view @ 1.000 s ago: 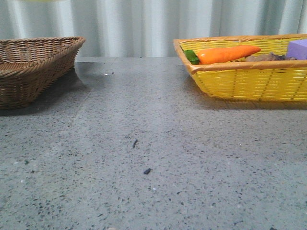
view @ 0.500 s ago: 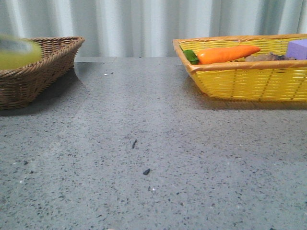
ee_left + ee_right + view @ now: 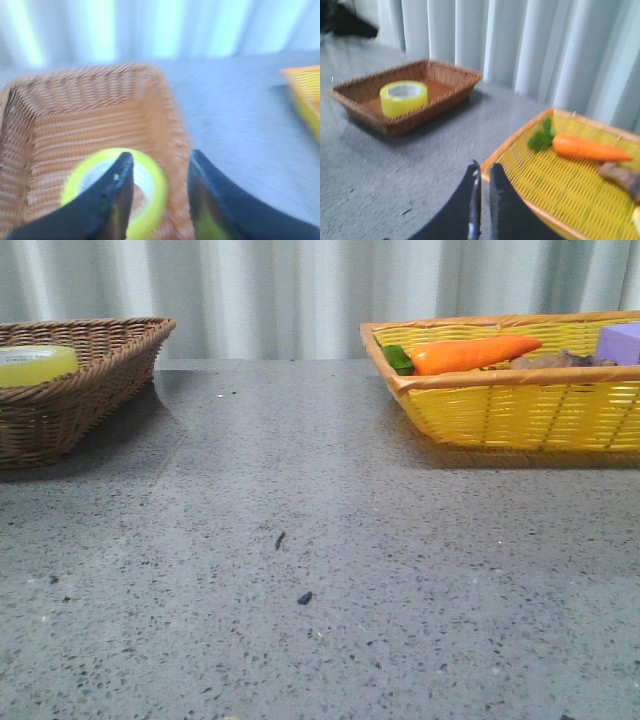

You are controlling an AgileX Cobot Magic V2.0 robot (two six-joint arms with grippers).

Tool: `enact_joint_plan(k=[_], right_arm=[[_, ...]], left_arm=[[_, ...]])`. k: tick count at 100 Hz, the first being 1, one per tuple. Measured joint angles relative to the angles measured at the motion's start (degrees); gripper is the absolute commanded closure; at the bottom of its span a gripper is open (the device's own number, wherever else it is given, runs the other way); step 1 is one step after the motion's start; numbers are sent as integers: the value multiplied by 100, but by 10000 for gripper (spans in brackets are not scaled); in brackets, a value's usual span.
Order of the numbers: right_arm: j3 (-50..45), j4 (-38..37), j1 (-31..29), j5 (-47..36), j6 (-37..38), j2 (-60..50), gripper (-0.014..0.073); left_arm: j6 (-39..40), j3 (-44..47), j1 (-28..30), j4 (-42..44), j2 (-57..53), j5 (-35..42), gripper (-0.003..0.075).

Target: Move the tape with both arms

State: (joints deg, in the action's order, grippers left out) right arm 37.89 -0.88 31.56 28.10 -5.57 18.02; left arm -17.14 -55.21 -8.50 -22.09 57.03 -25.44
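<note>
The yellow tape roll [image 3: 35, 365] lies flat inside the brown wicker basket [image 3: 110, 370] at the far left of the table. In the left wrist view the tape [image 3: 158, 196] rests on the basket floor [image 3: 100, 110] below my left gripper [image 3: 161, 155], which hangs above it, open and empty. The view is blurred. My right gripper [image 3: 484, 167] is shut and empty, above the near left rim of the yellow basket [image 3: 560, 190]. From there the tape [image 3: 403, 98] shows in the brown basket [image 3: 451, 92]. Neither gripper shows in the front view.
The yellow basket [image 3: 520, 410] stands at the back right with an orange carrot [image 3: 475, 353], a purple block [image 3: 622, 342] and a brownish item. A pleated curtain hangs behind the grey speckled table [image 3: 320, 570]. Small dark specks lie mid-table.
The tape came into the front view from the upper left, dropped as a blur, and now rests in the brown basket.
</note>
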Motion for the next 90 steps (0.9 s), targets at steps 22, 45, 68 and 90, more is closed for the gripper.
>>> enact_joint_plan(k=[22, 45, 68, 90], right_arm=[[-679, -333, 0, -351, 0, -1097, 635], [-776, -370, 0, -378, 0, -1232, 635], [-780, -374, 0, -399, 0, -1251, 635], [-780, -374, 0, -399, 0, -1251, 635]], left_arm=[[-166, 2440, -466, 24, -3043, 539, 741], [-186, 3254, -469, 152, -5443, 464, 741], [-186, 3297, -469, -20, -5700, -932, 741], [-186, 3297, -469, -794, -5678, -984, 741]])
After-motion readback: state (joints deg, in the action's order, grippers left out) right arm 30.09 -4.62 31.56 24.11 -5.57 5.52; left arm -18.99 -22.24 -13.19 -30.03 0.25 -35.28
